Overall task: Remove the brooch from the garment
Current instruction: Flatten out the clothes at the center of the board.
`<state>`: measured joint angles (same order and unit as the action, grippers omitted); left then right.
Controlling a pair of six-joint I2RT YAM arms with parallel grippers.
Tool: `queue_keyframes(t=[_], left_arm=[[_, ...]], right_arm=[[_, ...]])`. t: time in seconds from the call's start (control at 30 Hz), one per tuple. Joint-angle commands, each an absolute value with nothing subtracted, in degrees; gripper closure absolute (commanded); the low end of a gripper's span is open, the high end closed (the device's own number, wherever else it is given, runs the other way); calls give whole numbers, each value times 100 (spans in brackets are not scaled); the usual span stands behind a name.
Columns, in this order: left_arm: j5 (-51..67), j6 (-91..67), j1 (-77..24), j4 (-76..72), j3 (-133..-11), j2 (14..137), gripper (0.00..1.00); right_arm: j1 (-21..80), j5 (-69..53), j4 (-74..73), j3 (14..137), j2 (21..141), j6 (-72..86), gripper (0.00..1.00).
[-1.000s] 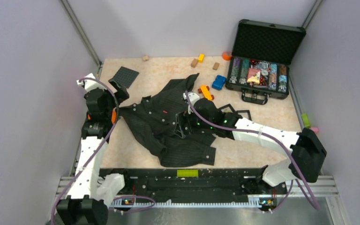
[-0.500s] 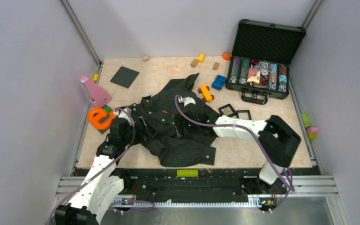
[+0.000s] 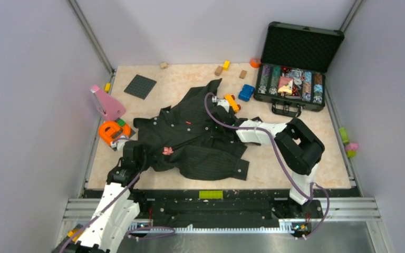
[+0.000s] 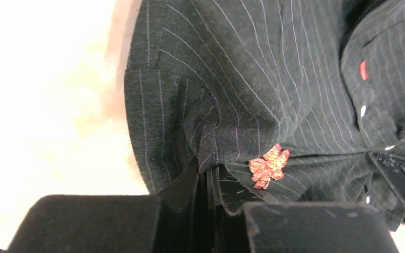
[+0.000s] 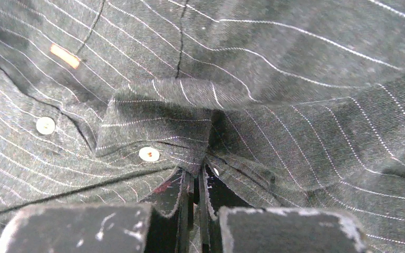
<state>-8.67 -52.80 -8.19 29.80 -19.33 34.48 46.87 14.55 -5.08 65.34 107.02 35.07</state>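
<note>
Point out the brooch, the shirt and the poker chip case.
brooch [image 4: 269,166]: left wrist view, middle of the ornament.
shirt [image 3: 205,163]: top external view, lower front panel.
poker chip case [image 3: 301,47]: top external view, inside of the open lid.

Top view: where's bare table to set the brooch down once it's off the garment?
The table is bare between the grey baseplate, the garment collar and the back wall. It is also bare on the right, just this side of the chip case. Crowded: toy cars left of the case, pink piece and orange piece at the left edge.
</note>
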Motion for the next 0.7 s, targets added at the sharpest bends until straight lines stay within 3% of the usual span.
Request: queue_keyframes(t=[0.0,0.1,0.13,0.17,0.2,0.23,0.27,0.33,0.5,0.67], left_arm=[[-2203,-5829,-694,3906,-2182,3219,86],[-2221,-5852,-694,3801,-2052,3291,80],[-2156,-5812,-694,3757,-2055,3346,75],[-2020,-5653,-694,3620,-2053,3396,63],[-1813,-5408,-699,3517,-2105,3458,48],[-1600,-5194,-703,3514,-2218,3505,31],[-1340,-4964,-714,3423,-2327,3556,24],[-779,-4588,-746,3134,-2462,3603,18],[555,-3765,-756,1993,-2674,3736,4],[776,-3422,-748,1193,-2929,4723,3]], right_arm=[[4095,2254,-618,6616,10259,3433,100],[3940,2771,-662,6539,10006,3641,100],[3918,2948,-687,6527,9929,3701,100],[3904,2847,-603,6520,9857,3534,99],[3903,2553,-423,6518,9789,3303,88],[3902,2087,-334,6527,9723,3031,70],[3914,1382,-270,6536,9648,2791,48],[4053,755,-231,6463,9507,2475,36],[4778,416,-438,6437,9467,2103,30],[5327,53,-876,6542,9838,1971,26]])
